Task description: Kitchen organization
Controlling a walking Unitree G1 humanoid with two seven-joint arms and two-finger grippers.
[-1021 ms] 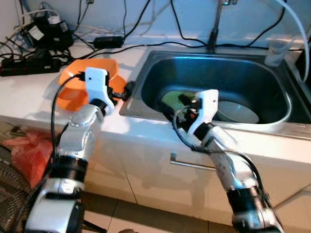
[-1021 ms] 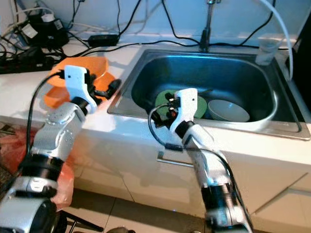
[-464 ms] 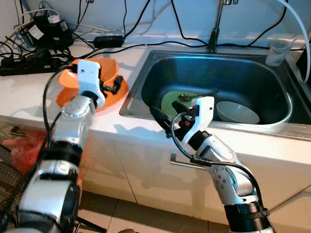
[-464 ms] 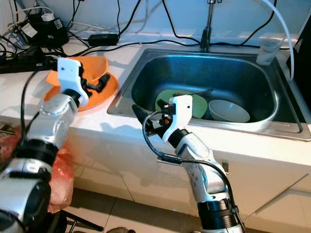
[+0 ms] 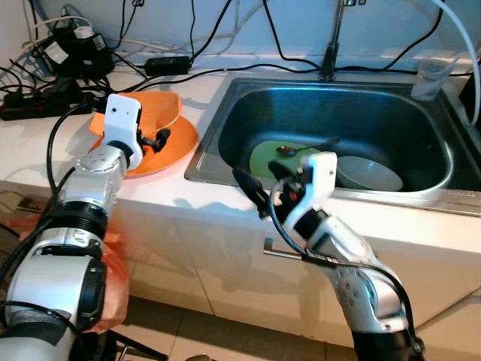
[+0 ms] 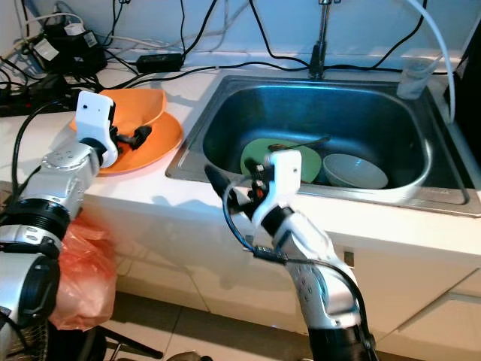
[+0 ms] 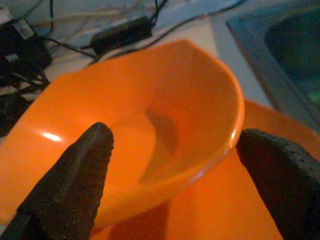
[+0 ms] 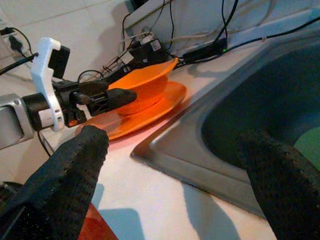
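An orange bowl [image 5: 162,110] sits on an orange plate [image 5: 178,143] on the white counter, left of the sink. My left gripper [image 5: 159,138] hovers low over the plate beside the bowl, open and holding nothing. In the left wrist view its fingers [image 7: 75,190] frame the bowl [image 7: 150,115] from a short way off. My right gripper [image 5: 259,182] is open at the sink's front rim [image 5: 225,179], pointing left toward the plate. Inside the sink lie a green plate [image 5: 264,158], a spoon [image 5: 304,147] and a pale bowl [image 5: 368,174].
Power strips, adapters and tangled cables [image 5: 56,64] crowd the counter's back left. The tap [image 5: 331,45] stands behind the sink, with a clear cup [image 5: 430,79] at the back right. A red plastic bag [image 6: 83,271] hangs low beside the cabinet front, at the left.
My left gripper has swung left, from the sink's edge to over the orange plate. My right gripper has drawn back from above the green plate to the sink's front rim.
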